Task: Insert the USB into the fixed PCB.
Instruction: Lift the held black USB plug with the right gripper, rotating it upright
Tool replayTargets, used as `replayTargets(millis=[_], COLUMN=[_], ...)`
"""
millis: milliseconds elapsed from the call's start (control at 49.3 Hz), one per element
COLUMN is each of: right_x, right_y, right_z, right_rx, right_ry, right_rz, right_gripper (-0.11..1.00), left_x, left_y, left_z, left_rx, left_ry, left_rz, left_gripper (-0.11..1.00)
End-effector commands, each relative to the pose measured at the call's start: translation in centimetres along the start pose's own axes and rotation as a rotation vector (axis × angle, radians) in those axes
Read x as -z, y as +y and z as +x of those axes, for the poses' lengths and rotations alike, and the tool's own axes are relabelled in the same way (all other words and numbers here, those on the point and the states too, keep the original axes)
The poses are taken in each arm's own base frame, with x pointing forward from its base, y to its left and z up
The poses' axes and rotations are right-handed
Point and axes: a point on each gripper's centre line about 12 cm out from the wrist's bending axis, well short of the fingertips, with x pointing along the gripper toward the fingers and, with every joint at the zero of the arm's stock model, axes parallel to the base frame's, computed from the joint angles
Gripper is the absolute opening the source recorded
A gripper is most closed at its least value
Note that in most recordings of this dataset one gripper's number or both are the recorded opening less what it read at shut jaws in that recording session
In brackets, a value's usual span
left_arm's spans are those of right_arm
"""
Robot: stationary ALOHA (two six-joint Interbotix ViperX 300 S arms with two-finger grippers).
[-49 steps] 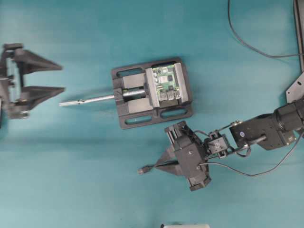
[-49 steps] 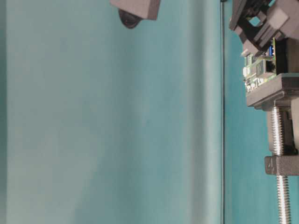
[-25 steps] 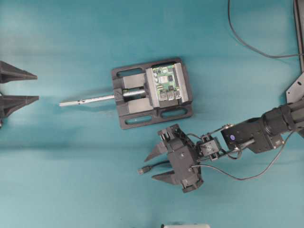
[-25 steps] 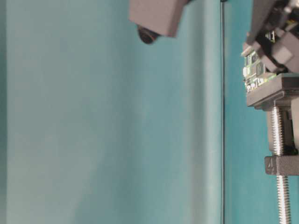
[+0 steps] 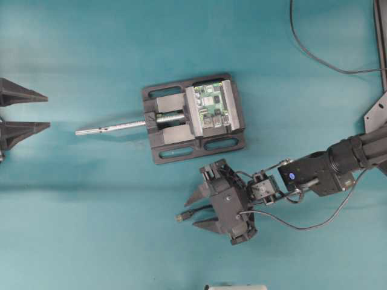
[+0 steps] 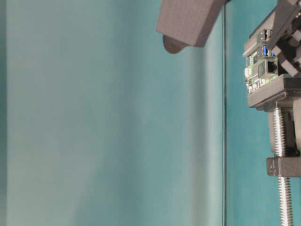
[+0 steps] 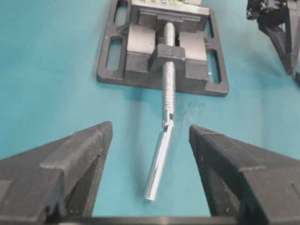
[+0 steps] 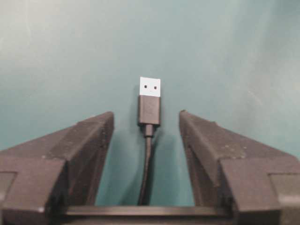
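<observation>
The USB (image 5: pixel 180 216) lies flat on the teal table, its thin black cable running back under my right gripper (image 5: pixel 192 213). That gripper is open, its fingers on either side of the cable just behind the plug. In the right wrist view the USB (image 8: pixel 149 101) lies a little ahead of the open right gripper (image 8: pixel 146 115), silvery tip pointing away, nothing gripped. The fixed PCB (image 5: pixel 211 106) sits clamped in a black vise (image 5: pixel 175 136); it also shows in the table-level view (image 6: pixel 258 66). My left gripper (image 5: pixel 47 111) is open and empty at the far left.
The vise's silver screw rod (image 5: pixel 109 128) sticks out towards my left gripper (image 7: pixel 150 126), and its handle (image 7: pixel 159 159) lies between the fingers' line. A thicker black cable (image 5: pixel 314 57) loops at the top right. A white object (image 5: pixel 236 287) sits at the bottom edge.
My right gripper has opened around the cable and shifted slightly left. My left gripper has drawn back to the left edge of the overhead view.
</observation>
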Motion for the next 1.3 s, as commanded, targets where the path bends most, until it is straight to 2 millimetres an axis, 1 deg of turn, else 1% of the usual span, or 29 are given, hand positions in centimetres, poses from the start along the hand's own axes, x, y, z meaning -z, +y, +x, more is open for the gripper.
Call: replayTargets(millis=[0,162,244,589,873,1279], right_x=[-1.09,-1.02,-1.08,-1.04,-0.93,-0.54], right_y=[-0.35,-0.33,-0.35,-0.36,-0.39,-0.04], right_z=[0.1,0.11,0.13,0.23,0.92,0.8], right_rx=[0.009,0.008,0.009,0.009,0.008,0.0], right_ry=[-0.028,-0.022,-0.024,-0.022,-0.022,0.015], right_rz=[0.001,0.001,0.004,0.005,0.048,0.049], right_gripper=[0.57,0.44,0.4,0.41,0.41,0.4], left_x=[-0.45,-0.39,-0.39,-0.39,-0.39,-0.33], left_y=[-0.01,-0.02,0.0,-0.02,0.0,0.09], left_z=[0.13,0.12,0.12,0.12,0.12,0.12], left_rx=[-0.003,-0.001,-0.003,-0.001,-0.003,-0.009], left_ry=[-0.008,-0.006,-0.006,-0.006,-0.006,-0.006], left_rz=[0.01,0.01,0.01,0.01,0.01,0.008], left_gripper=[0.78,0.78,0.78,0.78,0.78,0.78])
